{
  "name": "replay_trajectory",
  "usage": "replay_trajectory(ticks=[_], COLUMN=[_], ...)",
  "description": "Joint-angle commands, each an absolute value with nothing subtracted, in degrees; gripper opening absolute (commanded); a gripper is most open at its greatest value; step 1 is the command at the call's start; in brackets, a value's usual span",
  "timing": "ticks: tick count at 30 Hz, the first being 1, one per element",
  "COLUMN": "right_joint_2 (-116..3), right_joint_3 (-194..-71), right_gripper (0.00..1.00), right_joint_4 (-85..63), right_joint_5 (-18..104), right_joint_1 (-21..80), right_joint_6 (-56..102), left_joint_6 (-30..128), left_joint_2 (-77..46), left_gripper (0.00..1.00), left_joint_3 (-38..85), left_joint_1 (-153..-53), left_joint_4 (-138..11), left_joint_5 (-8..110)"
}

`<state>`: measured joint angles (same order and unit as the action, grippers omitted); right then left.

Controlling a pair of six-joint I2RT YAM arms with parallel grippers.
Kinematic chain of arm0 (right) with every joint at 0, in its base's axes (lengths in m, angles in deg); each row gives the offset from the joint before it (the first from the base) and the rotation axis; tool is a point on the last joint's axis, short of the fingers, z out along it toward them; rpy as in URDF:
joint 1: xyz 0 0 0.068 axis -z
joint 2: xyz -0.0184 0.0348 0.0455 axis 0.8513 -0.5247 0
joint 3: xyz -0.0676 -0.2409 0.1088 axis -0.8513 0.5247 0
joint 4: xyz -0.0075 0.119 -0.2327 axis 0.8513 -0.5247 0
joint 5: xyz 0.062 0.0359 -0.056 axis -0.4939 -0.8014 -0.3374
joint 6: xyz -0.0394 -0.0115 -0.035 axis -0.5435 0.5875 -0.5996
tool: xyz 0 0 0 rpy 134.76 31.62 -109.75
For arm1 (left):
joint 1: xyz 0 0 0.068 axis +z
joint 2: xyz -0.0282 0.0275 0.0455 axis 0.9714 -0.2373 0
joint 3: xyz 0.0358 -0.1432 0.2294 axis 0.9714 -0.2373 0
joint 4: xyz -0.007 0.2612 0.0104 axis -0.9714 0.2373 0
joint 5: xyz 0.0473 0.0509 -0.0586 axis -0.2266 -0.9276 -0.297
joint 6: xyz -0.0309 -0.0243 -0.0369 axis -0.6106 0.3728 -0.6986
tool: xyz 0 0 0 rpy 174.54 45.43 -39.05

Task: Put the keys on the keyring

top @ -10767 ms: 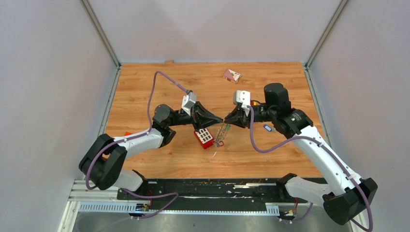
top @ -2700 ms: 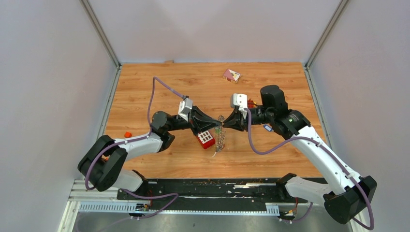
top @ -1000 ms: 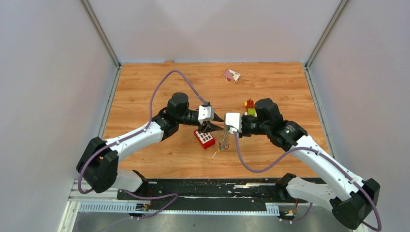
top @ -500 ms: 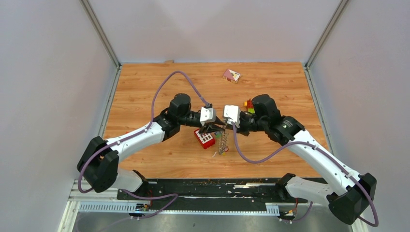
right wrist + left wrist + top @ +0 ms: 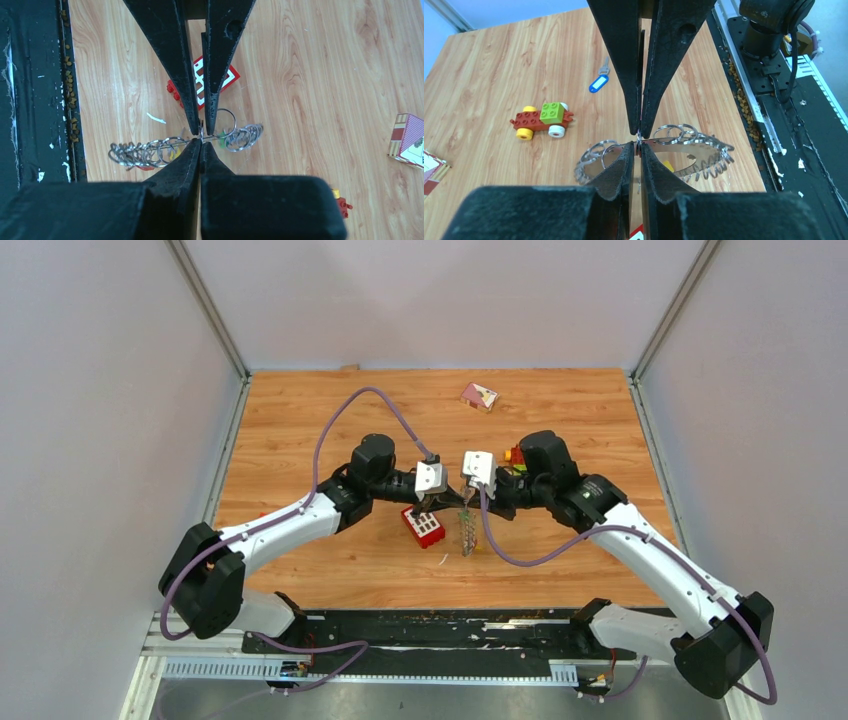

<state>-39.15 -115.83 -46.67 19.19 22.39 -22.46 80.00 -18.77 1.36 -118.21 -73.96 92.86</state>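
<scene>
**A:** The right claw [image 5: 200, 142] is shut tight on the keyring [image 5: 684, 145]. The thin rim is pinched right at the fingertips, so the ring is held up off the counter [image 5: 300, 420]. From overhead it's seen edge-on, hanging just to the right of the red brick [image 5: 423, 526].

**B:** Agreed. How's the left claw [image 5: 636, 146] looking?

**A:** Only a narrow slit is left between its fingers. The ring's rim is straddled right next to the spot where the right claw is clamped, pretty much tip to tip. Whether the metal is actually being squeezed on that side can't be told, tbh.

**B:** And the keys?

**A:** One key with a blue tag [image 5: 598, 83] is seen lying flat on the counter. It's well apart from the ring, near the little brick car [image 5: 541, 119] with its red base and green block on top. A yellow tag [image 5: 667, 165] is also glimpsed just under the ring, behind the small loops strung along its rim. Whether that one is hooked on or just lying below can't be made out.

**B:** Noted. A pink-and-white card box [image 5: 479, 395] is parked at the far side of the counter, well away from both claws.
</scene>
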Motion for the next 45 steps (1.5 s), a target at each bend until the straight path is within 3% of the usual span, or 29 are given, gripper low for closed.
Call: replay_trajectory(ticks=[1, 7, 10, 14, 26, 32, 40, 45], right_joint_2=[-39.4, -40.1, -40.4, -39.7, -38.0, -38.1, -37.4, -37.1], right_joint_3=[-118.9, -119.4, -119.4, -119.0, -117.0, -116.8, -115.2, -114.8], right_gripper=[0.00, 0.00, 0.00, 0.01, 0.19, 0.18, 0.06, 0.07], right_joint_4=[-45.6, -45.7, -45.4, -44.0, -41.3, -41.9, -41.4, -42.1], right_joint_5=[17.3, 16.2, 15.4, 14.4, 4.3, 2.4, 2.4, 2.3], right_joint_1=[22.7, 22.9, 23.1, 24.2, 29.9, 30.2, 30.2, 30.2], right_joint_6=[-21.2, -20.4, -19.8, -18.1, -16.3, -18.3, -19.9, -21.0], left_joint_6=[80.1, 78.6, 77.2, 72.0, 53.2, 52.4, 52.0, 52.2], left_joint_2=[-17.1, -17.8, -18.0, -17.4, -16.9, -16.8, -16.8, -16.7], left_gripper=[0.14, 0.11, 0.00, 0.00, 0.00, 0.00, 0.00, 0.00], left_joint_3=[2.9, 2.8, 2.4, -0.3, -6.8, -7.0, -6.8, -6.9], left_joint_1=[-118.5, -118.6, -118.6, -118.6, -118.5, -118.5, -118.5, -118.3], left_joint_4=[-74.8, -76.3, -78.0, -84.1, -105.5, -106.4, -106.4, -106.3], left_joint_5=[92.9, 93.9, 94.3, 94.5, 94.5, 95.1, 95.5, 95.7])
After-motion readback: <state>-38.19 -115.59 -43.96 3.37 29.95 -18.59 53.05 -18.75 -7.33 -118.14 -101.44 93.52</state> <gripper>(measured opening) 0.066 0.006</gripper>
